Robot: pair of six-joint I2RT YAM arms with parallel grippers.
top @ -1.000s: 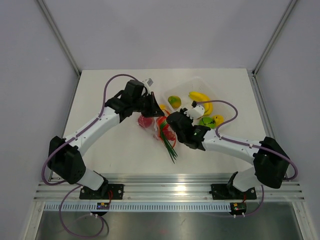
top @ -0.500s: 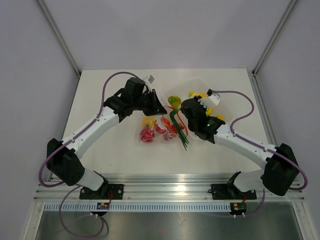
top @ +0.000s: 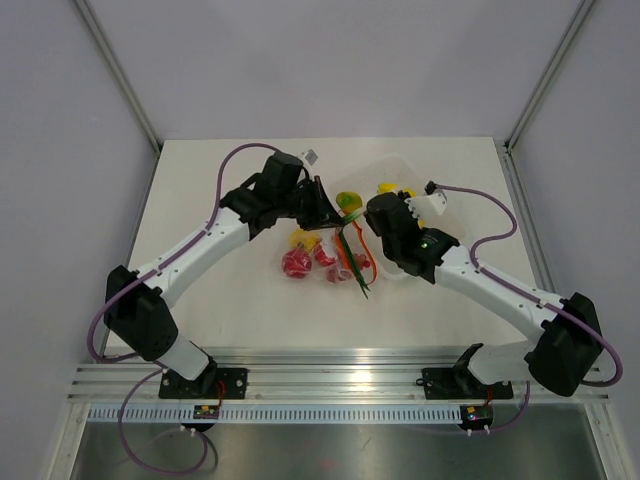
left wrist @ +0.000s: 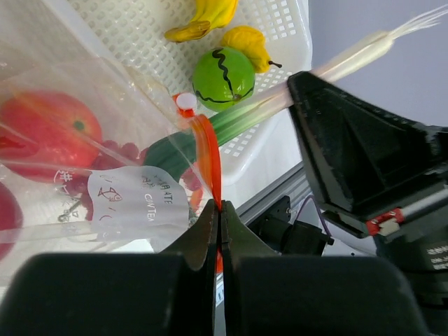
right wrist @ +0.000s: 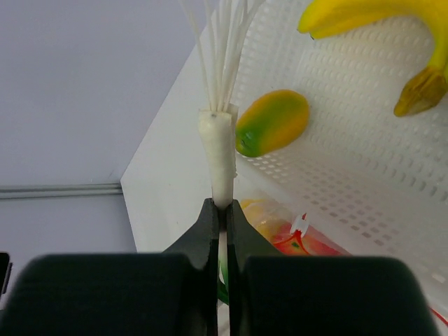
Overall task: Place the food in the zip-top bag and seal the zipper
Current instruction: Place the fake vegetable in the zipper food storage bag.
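The zip-top bag (top: pixel 318 258) lies mid-table with red round fruits (left wrist: pixel 43 133) and a yellow piece inside. My left gripper (left wrist: pixel 218 208) is shut on the orange-red zipper (left wrist: pixel 212 164), holding the bag's mouth up. My right gripper (right wrist: pixel 220 204) is shut on the white end of the green stalks (right wrist: pixel 218 150), and their green ends (top: pixel 357 275) hang down by the bag's right side. Whether they are inside the bag I cannot tell. In the white tray (top: pixel 405 163) lie the mango (right wrist: pixel 273 122), the banana (right wrist: pixel 371 17), a green round fruit (left wrist: pixel 224 77) and a yellow pepper (left wrist: pixel 248 43).
The tray sits at the back right, touching the bag's mouth. The two grippers (top: pixel 322 208) (top: pixel 367 218) stand close together above the bag. Grey walls and metal posts ring the table, with a rail along its near edge (top: pixel 340 372).
My right gripper has carried the green stalks away from the front of the table, back and right to the bag's mouth. My left gripper shifted slightly right with the zipper.
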